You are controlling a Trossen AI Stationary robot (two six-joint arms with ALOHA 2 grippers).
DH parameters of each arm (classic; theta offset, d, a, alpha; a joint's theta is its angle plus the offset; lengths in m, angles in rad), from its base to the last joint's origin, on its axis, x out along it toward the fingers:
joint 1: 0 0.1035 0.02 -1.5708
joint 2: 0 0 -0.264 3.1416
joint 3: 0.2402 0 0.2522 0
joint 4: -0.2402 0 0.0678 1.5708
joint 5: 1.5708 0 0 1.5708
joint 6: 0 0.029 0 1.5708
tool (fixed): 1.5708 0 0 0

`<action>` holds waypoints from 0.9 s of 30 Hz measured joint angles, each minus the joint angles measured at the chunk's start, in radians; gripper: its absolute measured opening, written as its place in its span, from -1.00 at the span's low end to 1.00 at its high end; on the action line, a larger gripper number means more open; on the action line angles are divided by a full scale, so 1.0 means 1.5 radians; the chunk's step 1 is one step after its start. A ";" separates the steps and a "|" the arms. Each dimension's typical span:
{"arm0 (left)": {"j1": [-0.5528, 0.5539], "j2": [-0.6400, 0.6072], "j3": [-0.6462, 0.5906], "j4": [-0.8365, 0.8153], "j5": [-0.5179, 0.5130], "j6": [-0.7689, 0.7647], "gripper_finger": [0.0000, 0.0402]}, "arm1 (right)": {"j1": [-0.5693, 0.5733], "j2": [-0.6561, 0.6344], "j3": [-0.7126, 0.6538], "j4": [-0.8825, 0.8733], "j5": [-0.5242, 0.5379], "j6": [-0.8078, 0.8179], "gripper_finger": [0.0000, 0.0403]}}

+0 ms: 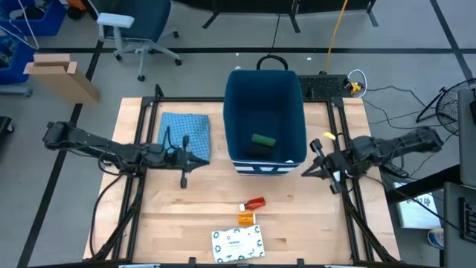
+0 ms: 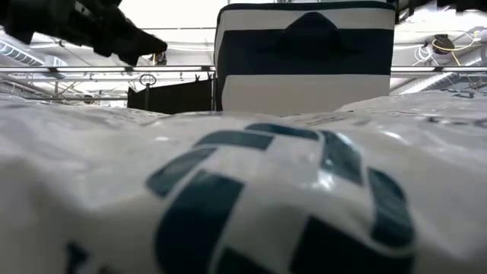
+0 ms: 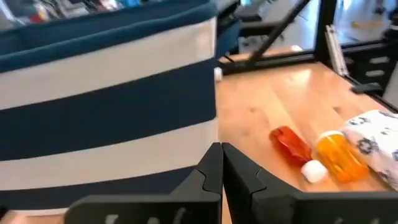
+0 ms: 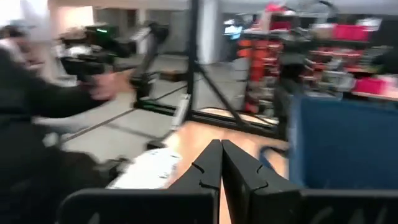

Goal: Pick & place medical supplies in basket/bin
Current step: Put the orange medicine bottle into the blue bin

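One green cylinder (image 1: pixel 263 140) lies inside the deep, round-cornered blue bin (image 1: pixel 238 104). Near the wooden table's (image 1: pixel 312 216) front edge lie a slim red tube (image 1: pixel 254 202), an orange bottle (image 1: pixel 246 218) and a flat white packet (image 1: pixel 238 243). Both the left gripper (image 1: pixel 201 161) and right gripper (image 1: pixel 308 167) are closed and empty, flanking the bin.

Overhead, table-level and wrist views sharing bin (image 1: pixel 265 112)

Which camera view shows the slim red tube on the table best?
The left wrist view: the red tube lies large and unobstructed beside the orange bottle. The high view shows it only small, in front of the bin. The low and right wrist views do not show it.
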 joint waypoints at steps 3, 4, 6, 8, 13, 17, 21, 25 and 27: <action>-0.005 0.014 -0.053 0.082 -0.032 -0.012 -0.99 | 0.086 0.091 0.099 -0.076 0.091 -0.034 -1.00; -0.005 0.018 -0.072 0.099 -0.033 -0.016 -0.99 | 0.116 0.126 0.132 -0.098 0.129 -0.046 -1.00; -0.005 0.026 -0.096 0.147 -0.043 -0.026 -0.99 | 0.169 0.202 0.195 -0.139 0.197 -0.060 -1.00; -0.005 0.028 -0.116 0.182 -0.068 -0.038 -0.99 | 0.213 0.279 0.251 -0.177 0.250 -0.067 -1.00; -0.005 0.029 -0.133 0.196 -0.098 -0.063 -0.95 | 0.262 0.469 0.324 -0.212 0.358 -0.057 -0.99; -0.005 0.029 -0.133 0.194 -0.073 -0.071 -0.88 | 0.254 0.589 0.370 -0.223 0.367 0.000 -0.79; -0.005 0.029 -0.133 0.191 -0.057 -0.071 -0.88 | 0.255 0.677 0.387 -0.223 0.369 0.035 -0.40; -0.005 0.029 -0.133 0.196 -0.053 -0.060 -0.95 | 0.240 0.716 0.387 -0.213 0.381 0.053 0.05; -0.005 0.029 -0.133 0.196 -0.053 -0.059 -0.98 | 0.224 0.725 0.380 -0.206 0.344 0.053 0.25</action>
